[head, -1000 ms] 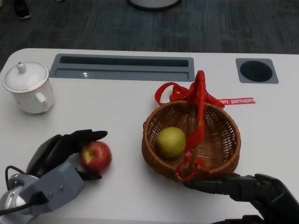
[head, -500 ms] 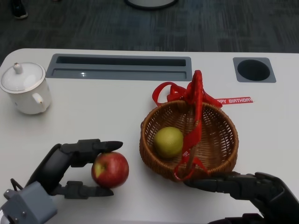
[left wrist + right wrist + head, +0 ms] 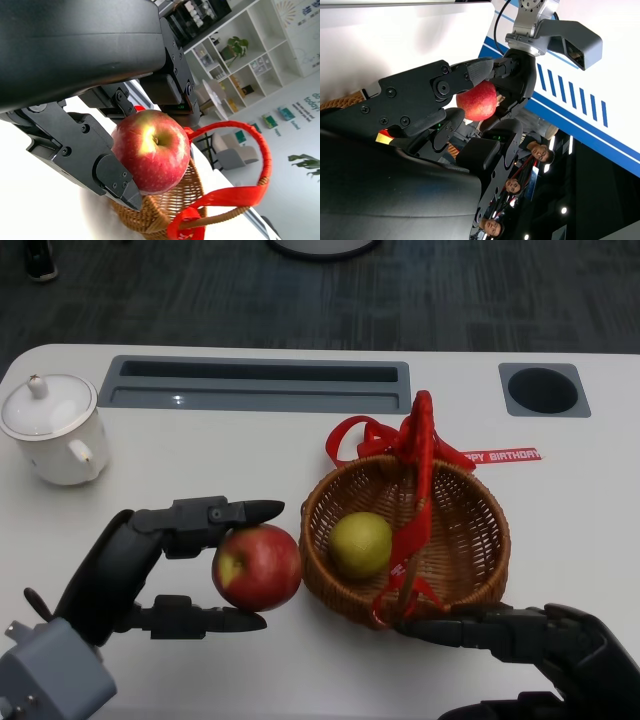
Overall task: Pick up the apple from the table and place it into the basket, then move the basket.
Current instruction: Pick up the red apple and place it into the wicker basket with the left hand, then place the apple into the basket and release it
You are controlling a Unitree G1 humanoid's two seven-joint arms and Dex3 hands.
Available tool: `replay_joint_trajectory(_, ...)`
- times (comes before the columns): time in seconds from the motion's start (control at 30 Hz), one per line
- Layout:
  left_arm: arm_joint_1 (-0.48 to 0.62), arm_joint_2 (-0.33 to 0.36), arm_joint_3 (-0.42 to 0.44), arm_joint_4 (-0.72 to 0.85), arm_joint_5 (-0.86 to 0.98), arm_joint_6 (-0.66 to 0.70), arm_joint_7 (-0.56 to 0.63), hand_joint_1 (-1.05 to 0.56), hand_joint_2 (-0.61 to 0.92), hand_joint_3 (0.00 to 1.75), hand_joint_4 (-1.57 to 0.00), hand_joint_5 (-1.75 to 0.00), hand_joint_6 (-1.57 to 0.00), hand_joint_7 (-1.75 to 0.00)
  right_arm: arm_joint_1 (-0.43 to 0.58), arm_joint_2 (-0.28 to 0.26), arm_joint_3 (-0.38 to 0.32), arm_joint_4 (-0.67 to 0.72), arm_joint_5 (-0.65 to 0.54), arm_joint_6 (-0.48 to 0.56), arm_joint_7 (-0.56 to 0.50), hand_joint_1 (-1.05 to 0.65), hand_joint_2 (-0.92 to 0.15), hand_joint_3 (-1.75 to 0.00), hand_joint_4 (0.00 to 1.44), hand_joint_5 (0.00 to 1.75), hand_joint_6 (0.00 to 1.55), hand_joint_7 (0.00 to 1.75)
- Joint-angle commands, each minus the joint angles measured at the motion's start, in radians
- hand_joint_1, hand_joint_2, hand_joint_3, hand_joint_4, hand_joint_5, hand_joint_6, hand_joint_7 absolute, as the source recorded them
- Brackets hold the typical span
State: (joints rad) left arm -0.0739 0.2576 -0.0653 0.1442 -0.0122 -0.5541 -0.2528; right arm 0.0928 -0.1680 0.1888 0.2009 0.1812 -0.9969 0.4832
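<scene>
My left hand [image 3: 150,565] grips a red apple [image 3: 257,567] between its upper and lower fingers, lifted off the table just left of the basket's rim. The left wrist view shows the apple [image 3: 151,151] pinched at the fingertips [image 3: 117,177] with the basket [image 3: 160,210] behind it. The brown wicker basket [image 3: 480,502] has a red ribbon handle [image 3: 422,470] and holds a yellow-green fruit [image 3: 361,544]. My right hand [image 3: 520,635] lies at the basket's near edge, its fingers stretched toward the handle's base and holding nothing. The right wrist view also catches the apple [image 3: 477,100].
A white lidded teapot [image 3: 48,430] stands at the far left. A grey recessed tray [image 3: 255,384] and a round hole [image 3: 543,390] lie along the table's far side. A red "Happy Birthday" ribbon [image 3: 505,455] trails behind the basket.
My left hand has lifted the apple off the table and carried it right, up to the basket's left rim. The right hand and the basket have stayed put.
</scene>
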Motion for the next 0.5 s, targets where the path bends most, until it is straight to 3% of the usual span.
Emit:
replay_joint_trajectory(0.03, -0.037, -0.020, 0.001, -0.039, 0.012, 0.004, 0.010, -0.08, 0.75, 0.00, -1.32, -0.03, -1.18, -0.01, 0.004, -0.011, -0.006, 0.002, 0.010, -0.007, 0.000, -0.36, -0.81, 0.00, 0.85, 0.00, 0.80, 0.00)
replay_joint_trajectory(0.5, -0.249, -0.100, -0.035, 0.129, 0.080, -0.021, 0.013, -0.11, 0.76, 0.00, -1.31, -0.01, -1.17, 0.00, 0.016, -0.002, 0.001, 0.001, 0.006, -0.018, -0.004, -0.36, -0.81, 0.00, 0.84, 0.00, 0.79, 0.00)
